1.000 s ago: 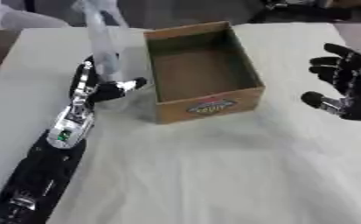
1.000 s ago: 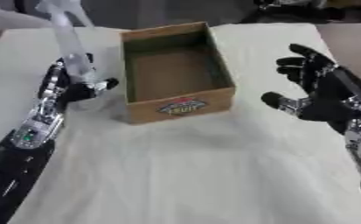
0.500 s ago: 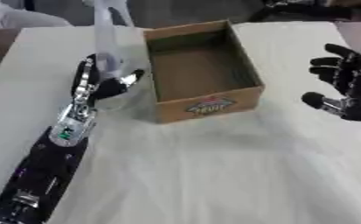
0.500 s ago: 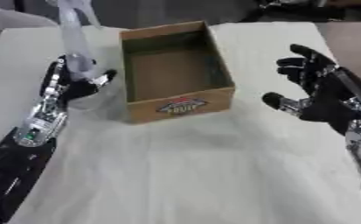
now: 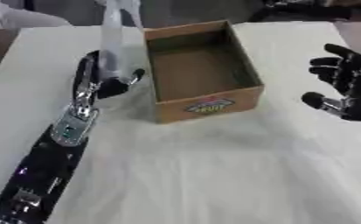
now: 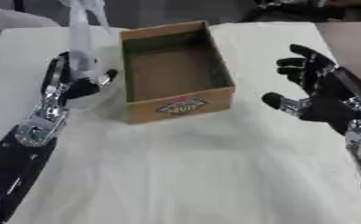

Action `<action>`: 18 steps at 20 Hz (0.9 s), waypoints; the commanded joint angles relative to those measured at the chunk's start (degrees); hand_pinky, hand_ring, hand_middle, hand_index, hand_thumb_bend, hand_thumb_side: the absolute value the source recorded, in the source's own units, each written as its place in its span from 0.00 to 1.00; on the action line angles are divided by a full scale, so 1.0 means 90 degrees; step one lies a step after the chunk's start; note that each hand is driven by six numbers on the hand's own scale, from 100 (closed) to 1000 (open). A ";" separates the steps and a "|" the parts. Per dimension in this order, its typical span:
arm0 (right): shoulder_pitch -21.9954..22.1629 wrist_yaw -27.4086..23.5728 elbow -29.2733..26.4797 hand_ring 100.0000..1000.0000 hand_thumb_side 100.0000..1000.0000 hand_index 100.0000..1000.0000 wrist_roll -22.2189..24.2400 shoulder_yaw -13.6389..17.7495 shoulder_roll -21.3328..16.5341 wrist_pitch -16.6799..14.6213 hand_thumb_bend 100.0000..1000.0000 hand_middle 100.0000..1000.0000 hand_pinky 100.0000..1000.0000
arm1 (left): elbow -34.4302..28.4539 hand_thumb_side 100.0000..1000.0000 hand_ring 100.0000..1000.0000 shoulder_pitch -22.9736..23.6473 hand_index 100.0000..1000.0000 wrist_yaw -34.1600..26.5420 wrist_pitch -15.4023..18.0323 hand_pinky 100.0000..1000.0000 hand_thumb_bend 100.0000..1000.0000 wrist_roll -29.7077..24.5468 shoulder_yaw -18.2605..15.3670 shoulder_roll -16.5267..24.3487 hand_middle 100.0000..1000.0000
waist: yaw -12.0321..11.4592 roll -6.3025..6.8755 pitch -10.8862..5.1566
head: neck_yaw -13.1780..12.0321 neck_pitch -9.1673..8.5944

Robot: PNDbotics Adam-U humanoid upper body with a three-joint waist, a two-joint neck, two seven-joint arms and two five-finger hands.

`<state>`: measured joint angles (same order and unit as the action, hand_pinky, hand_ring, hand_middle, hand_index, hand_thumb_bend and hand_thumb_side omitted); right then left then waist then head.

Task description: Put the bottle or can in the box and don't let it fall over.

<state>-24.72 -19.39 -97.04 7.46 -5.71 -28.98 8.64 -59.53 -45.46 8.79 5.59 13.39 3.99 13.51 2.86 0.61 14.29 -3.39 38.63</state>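
The left robot hand [image 5: 99, 83] curls round the tall clear bottle [image 5: 112, 43] standing upright on the desk [image 5: 213, 175] just left of the box [image 5: 202, 70], the right robot hand [image 6: 317, 87] idling spread, so clipping the box wall could topple it.

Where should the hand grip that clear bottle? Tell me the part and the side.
Grip the clear bottle low on its body, from the left side, as the left hand is placed now. It is tall, slim and upright, so a high grip would likely tip it, and the box blocks its right.
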 commanded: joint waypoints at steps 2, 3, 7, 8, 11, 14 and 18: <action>-0.0097 -0.0023 -0.0042 0.86 0.00 0.97 0.0016 0.0050 -0.0110 -0.0010 0.58 0.77 1.00 | -0.0390 0.00 0.14 -0.0102 0.05 -0.0296 0.0090 0.60 0.47 0.0278 -0.0100 0.0086 0.00 | -0.0013 -0.0013 -0.0124 | 0.0033 -0.0030; -0.0096 -0.0023 -0.0041 0.86 0.00 0.97 0.0019 0.0052 -0.0112 -0.0011 0.58 0.77 1.00 | -0.0489 0.00 0.14 -0.0105 0.05 -0.0419 0.0116 0.60 0.46 0.0363 -0.0122 0.0078 0.00 | -0.0018 -0.0017 -0.0126 | 0.0040 -0.0022; -0.0104 -0.0020 -0.0051 0.86 0.00 0.97 0.0013 0.0066 -0.0115 -0.0018 0.58 0.77 1.00 | -0.0933 0.00 0.14 -0.0175 0.05 -0.0816 0.0191 0.61 0.43 0.0497 -0.0088 0.0064 0.00 | -0.0026 -0.0027 -0.0135 | 0.0036 -0.0004; -0.0109 -0.0021 -0.0055 0.86 0.00 0.97 0.0009 0.0068 -0.0112 -0.0019 0.58 0.77 1.00 | -0.1034 0.00 0.14 -0.0212 0.05 -0.0868 0.0196 0.61 0.43 0.0485 -0.0061 0.0048 0.00 | -0.0024 -0.0031 -0.0139 | 0.0029 0.0001; -0.0140 -0.0032 -0.0071 0.86 0.00 0.97 0.0006 0.0068 -0.0092 -0.0020 0.57 0.77 1.00 | -0.1298 0.00 0.14 -0.0374 0.05 -0.0944 0.0166 0.62 0.42 0.0377 0.0051 -0.0075 0.00 | 0.0010 -0.0054 -0.0157 | -0.0005 -0.0002; -0.0163 -0.0048 -0.0080 0.86 0.00 0.97 0.0005 0.0067 -0.0080 -0.0018 0.57 0.77 1.00 | -0.1433 0.00 0.14 -0.0517 0.05 -0.0913 0.0095 0.62 0.41 0.0280 0.0150 -0.0255 0.00 | 0.0050 -0.0072 -0.0171 | -0.0047 -0.0015; -0.0181 -0.0067 -0.0090 0.86 0.00 0.97 -0.0005 0.0074 -0.0062 -0.0020 0.58 0.77 1.00 | -0.1443 0.00 0.14 -0.0662 0.05 -0.0814 0.0028 0.64 0.41 0.0197 0.0261 -0.0484 0.00 | 0.0114 -0.0072 -0.0185 | -0.0135 -0.0038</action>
<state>-25.51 -19.51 -97.05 7.53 -5.68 -28.84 8.57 -71.03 -49.98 1.02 5.89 15.52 6.10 9.30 3.86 0.11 14.21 -4.24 38.70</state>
